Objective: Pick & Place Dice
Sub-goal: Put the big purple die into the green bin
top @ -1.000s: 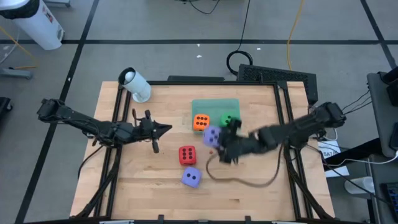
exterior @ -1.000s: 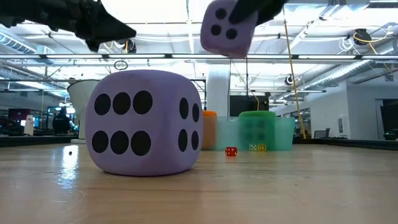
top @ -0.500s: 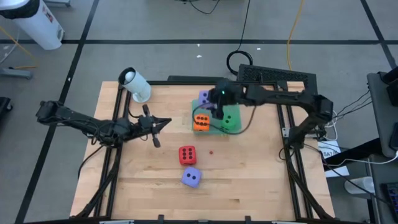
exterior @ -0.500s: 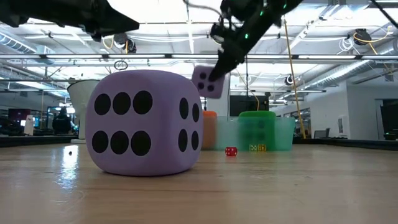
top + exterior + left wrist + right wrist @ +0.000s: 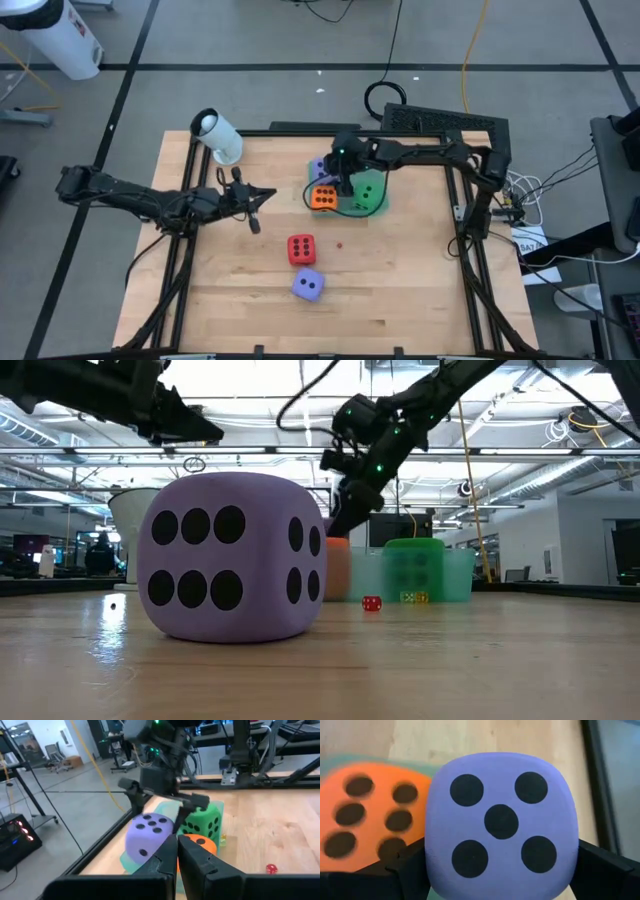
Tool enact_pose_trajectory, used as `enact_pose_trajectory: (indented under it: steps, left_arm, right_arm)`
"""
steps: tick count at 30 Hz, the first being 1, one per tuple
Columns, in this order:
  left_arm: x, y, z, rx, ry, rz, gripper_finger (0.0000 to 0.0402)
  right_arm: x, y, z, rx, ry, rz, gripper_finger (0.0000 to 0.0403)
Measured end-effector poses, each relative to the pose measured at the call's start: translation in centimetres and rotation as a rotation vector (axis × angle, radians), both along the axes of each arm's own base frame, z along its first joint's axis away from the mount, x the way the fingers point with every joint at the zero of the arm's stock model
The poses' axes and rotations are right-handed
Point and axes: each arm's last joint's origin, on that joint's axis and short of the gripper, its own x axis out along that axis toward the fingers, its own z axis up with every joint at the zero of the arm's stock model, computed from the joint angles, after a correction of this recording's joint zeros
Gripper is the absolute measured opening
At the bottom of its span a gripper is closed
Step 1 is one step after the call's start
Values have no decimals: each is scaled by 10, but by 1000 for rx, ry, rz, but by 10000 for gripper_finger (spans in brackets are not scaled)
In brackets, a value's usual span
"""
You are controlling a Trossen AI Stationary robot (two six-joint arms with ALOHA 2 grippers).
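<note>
Foam, probably: purple die (image 5: 148, 834) looks light and squashy, pinched on opposite faces by right gripper (image 5: 162, 802) at table's twelve o'clock, above green mat (image 5: 349, 206). Left gripper (image 5: 262, 194) waits, fingers together.

Over the last second the right claw (image 5: 330, 178) carries a lavender die (image 5: 319, 168) from above the middle of the counter (image 5: 420, 280), near the red die (image 5: 301, 248), across to the far side. It now sits low at the green square mat (image 5: 372, 204), the die gripped between its fingers just beside the orange die (image 5: 323, 196). In the low view the lavender die has dropped from high up to behind the near purple die (image 5: 232, 557). The left claw (image 5: 262, 194) has shifted slightly.
</note>
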Motion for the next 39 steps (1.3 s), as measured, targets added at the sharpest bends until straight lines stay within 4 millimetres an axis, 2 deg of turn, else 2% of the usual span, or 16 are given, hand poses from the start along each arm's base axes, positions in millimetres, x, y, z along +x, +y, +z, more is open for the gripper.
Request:
enact_pose_trajectory:
  steps: [7, 10, 13, 21, 31, 36, 39]
  left_arm:
    - [0, 6, 0, 7, 1, 28, 26]
    - [0, 8, 0, 8, 2, 36, 26]
    - [1, 11, 0, 2, 2, 23, 26]
    - [1, 14, 0, -14, 3, 9, 26]
    - [1, 15, -1, -19, 12, 11, 26]
    - [0, 15, -3, -20, 33, 12, 26]
    - [-1, 16, -9, -29, 91, 24, 26]
  right_arm:
    - [6, -2, -15, 31, 4, 35, 370]
    - [8, -3, -16, 11, -1, 19, 391]
    - [8, -2, -15, -29, 7, 5, 391]
    - [7, 12, 5, -99, -24, 78, 398]
    - [10, 7, 10, -115, -83, 55, 397]
    - [4, 10, 38, -144, -177, 47, 395]
    - [-7, 12, 46, -124, -144, -16, 374]
